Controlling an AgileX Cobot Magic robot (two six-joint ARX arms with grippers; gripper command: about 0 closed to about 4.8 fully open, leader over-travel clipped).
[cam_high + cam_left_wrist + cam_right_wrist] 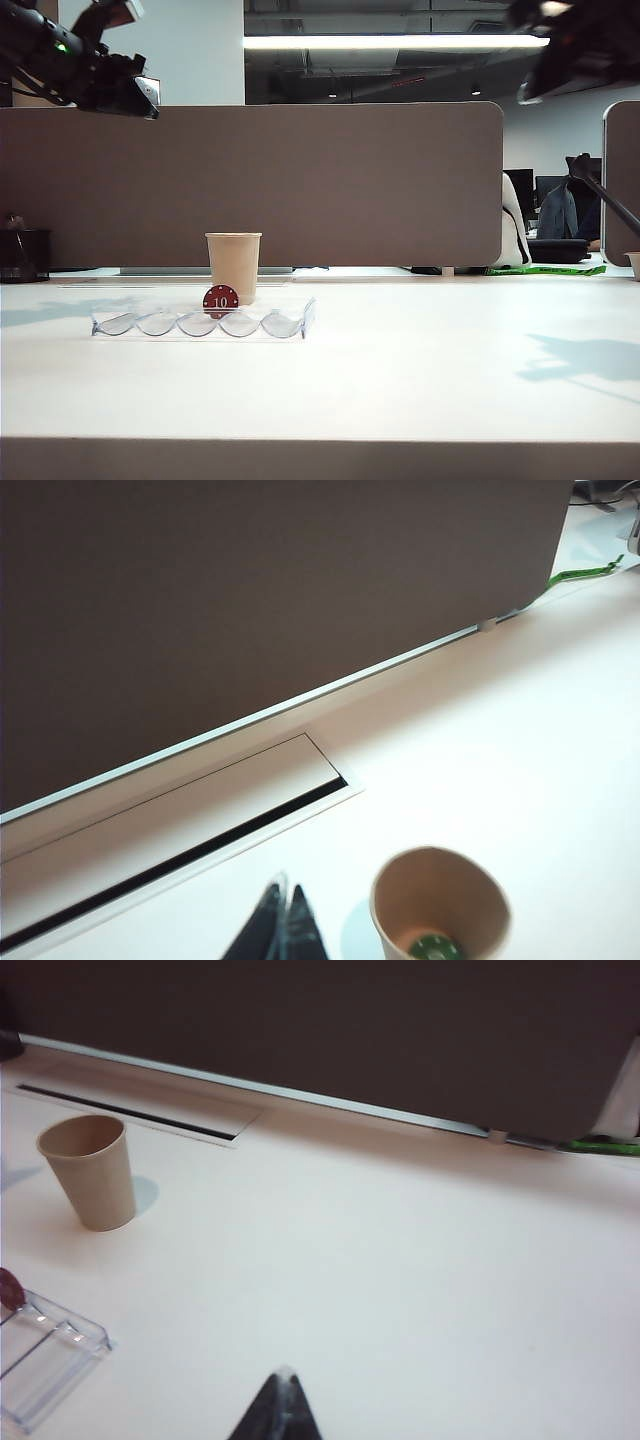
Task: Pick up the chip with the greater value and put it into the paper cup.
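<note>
1. White table (400, 380) is being backed by a brown partition (300, 180).
2. Green chip (436, 947) is being contained in the paper cup (233, 266), behind the tray (200, 322).
3. Left gripper (285, 930) and right gripper (280, 1408) are being kept clenched, empty, raised above the table.
</note>
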